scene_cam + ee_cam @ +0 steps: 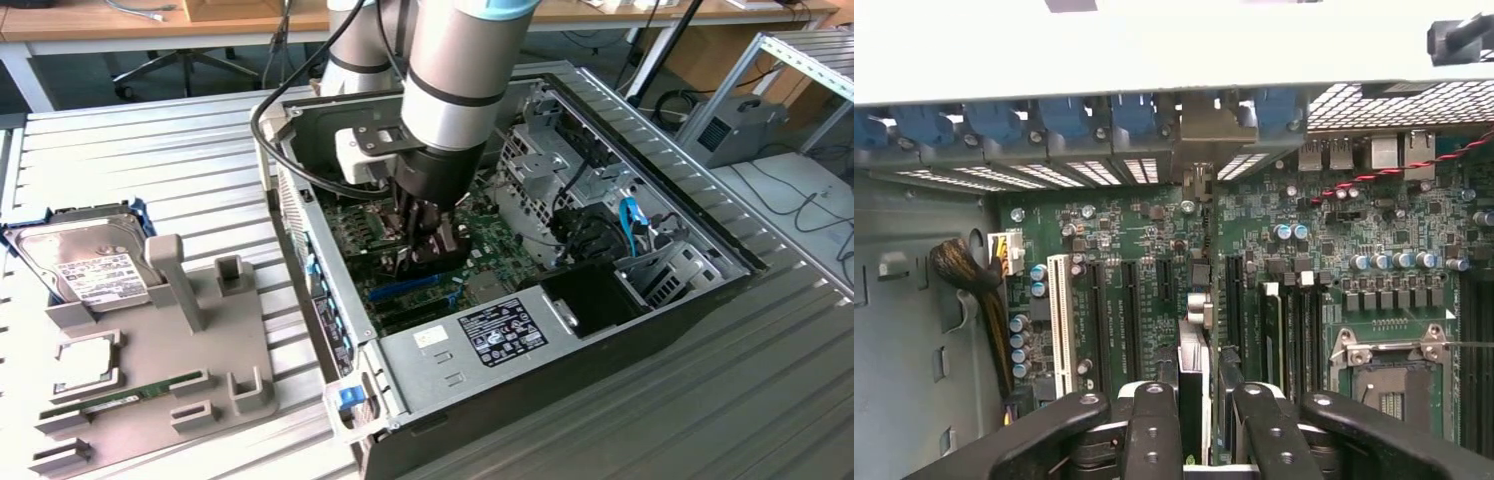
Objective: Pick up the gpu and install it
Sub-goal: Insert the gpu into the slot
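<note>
My gripper [424, 255] reaches down into the open computer case [400, 365] and is shut on the gpu [441, 252], a dark card held on edge just above the green motherboard [514, 235]. In the wrist view the gpu [1194, 350] runs edge-on between my two inner fingers [1152, 420], in line with a black expansion slot [1166, 285]. Its metal end bracket [1199, 125] meets the case's rear slot openings. Whether the card is seated in the slot I cannot tell.
A white slot [1064, 320], further black slots and the CPU socket [1389, 375] lie on the board. Black and blue cables [607, 230] and drive cages [547, 160] crowd the case's far side. Outside it, a grey fixture [200, 350] carries a hard drive [80, 265] and a memory stick [127, 393].
</note>
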{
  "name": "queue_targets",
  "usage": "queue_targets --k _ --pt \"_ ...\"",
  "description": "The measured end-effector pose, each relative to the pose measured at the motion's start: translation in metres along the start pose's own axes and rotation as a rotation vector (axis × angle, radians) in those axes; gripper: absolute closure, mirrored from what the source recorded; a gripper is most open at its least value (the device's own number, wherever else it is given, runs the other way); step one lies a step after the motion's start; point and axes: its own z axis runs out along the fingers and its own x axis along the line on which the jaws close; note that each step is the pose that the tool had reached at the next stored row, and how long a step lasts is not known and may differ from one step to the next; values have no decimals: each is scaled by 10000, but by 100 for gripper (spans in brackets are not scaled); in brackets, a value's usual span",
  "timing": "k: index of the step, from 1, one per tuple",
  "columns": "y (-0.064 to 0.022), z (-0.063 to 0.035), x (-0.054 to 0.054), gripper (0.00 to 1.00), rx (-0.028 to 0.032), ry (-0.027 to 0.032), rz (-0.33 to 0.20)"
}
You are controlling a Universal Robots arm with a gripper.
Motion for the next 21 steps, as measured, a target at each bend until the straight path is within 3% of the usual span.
queue_targets --k 21 --pt "-3 102 1 74 -3 8 -188"
